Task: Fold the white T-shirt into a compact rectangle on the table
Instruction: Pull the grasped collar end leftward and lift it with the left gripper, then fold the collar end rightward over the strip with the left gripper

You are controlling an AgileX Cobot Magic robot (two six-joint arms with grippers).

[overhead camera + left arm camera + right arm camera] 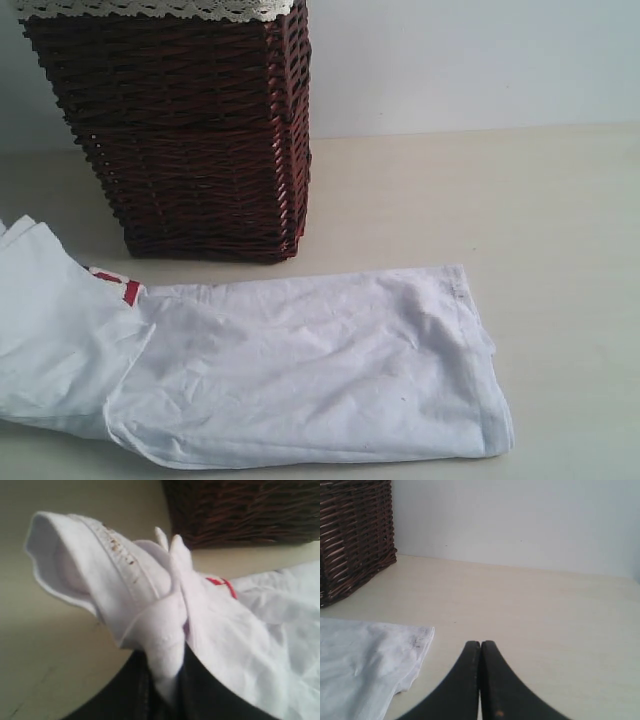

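Cream table (520, 200), pale wall (470, 60) behind

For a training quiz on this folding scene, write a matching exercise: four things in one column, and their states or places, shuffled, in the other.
Things
1. left claw
2. right claw
3. white T-shirt
4. wicker basket

States
A. dark brown, standing upright beside the shirt
B. shut, holding nothing
C. wrinkled, lying on the table
D. shut on a bunch of white fabric

Pairs: 1-D, 2-B, 3-C, 4-A
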